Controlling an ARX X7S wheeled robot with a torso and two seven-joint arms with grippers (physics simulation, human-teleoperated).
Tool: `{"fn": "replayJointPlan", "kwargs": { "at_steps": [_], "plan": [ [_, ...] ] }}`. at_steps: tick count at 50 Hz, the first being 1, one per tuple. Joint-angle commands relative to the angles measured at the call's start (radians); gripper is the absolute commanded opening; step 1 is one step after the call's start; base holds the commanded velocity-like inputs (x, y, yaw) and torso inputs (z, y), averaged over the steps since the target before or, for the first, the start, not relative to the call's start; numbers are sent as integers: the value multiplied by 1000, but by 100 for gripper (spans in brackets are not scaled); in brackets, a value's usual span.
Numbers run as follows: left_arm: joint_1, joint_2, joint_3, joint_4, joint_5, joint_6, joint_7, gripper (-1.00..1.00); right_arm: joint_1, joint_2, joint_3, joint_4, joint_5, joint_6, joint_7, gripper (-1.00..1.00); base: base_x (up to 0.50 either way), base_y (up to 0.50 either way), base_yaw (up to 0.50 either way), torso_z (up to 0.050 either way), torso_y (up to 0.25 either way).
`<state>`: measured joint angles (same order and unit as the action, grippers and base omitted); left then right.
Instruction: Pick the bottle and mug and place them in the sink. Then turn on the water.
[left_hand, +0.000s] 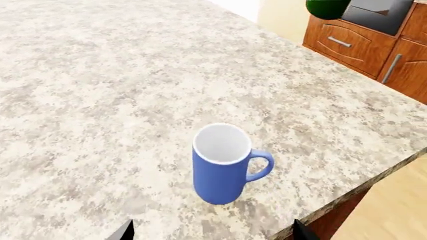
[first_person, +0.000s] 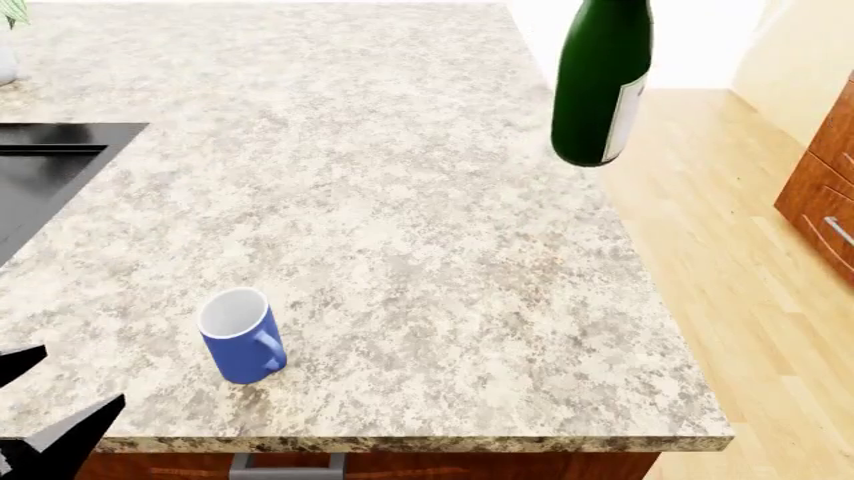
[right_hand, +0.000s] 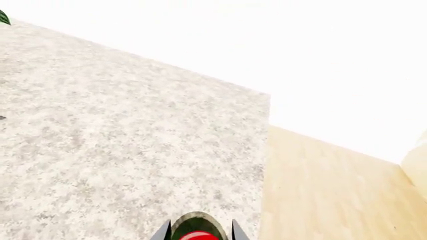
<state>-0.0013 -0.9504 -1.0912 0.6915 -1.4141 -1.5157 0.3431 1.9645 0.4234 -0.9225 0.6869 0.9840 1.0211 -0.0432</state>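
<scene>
The blue mug (first_person: 243, 336) stands upright on the speckled counter near its front edge, with its handle toward the edge. It also shows in the left wrist view (left_hand: 223, 162). My left gripper (first_person: 54, 395) is open and empty, just left of and in front of the mug; its fingertips (left_hand: 127, 229) stand wide apart. The dark green bottle (first_person: 601, 75) hangs in the air above the counter's right edge. My right gripper (right_hand: 200, 232) is shut on the bottle's top (right_hand: 195, 225). A corner of the black sink (first_person: 54, 140) shows at the left.
The counter's right edge (first_person: 641, 260) drops to a wooden floor. Brown cabinets (first_person: 827, 190) stand at the far right. A white plant pot (first_person: 6, 62) sits at the back left, beyond the sink.
</scene>
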Motion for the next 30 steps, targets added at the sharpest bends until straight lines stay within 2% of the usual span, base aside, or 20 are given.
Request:
{"fn": "replayJointPlan", "kwargs": {
  "at_steps": [1,6,16,30],
  "plan": [
    [131,-11,-16,43,80,61,116,100,4,2,25,-12,-17,-8,14,-100,0,0,0,0,0],
    [100,-30,82,24,105,103,90,100,5,2,27,-12,-14,-3,17,-100,0,0,0,0,0],
    [-55,-92,367,-20,113,198,3,100,4,9,27,-26,-11,13,27,-100,0,0,0,0,1],
    [-205,-123,625,-75,162,275,-20,100,-1,15,29,-43,-4,27,36,-100,0,0,0,0,1]
  ]
}}
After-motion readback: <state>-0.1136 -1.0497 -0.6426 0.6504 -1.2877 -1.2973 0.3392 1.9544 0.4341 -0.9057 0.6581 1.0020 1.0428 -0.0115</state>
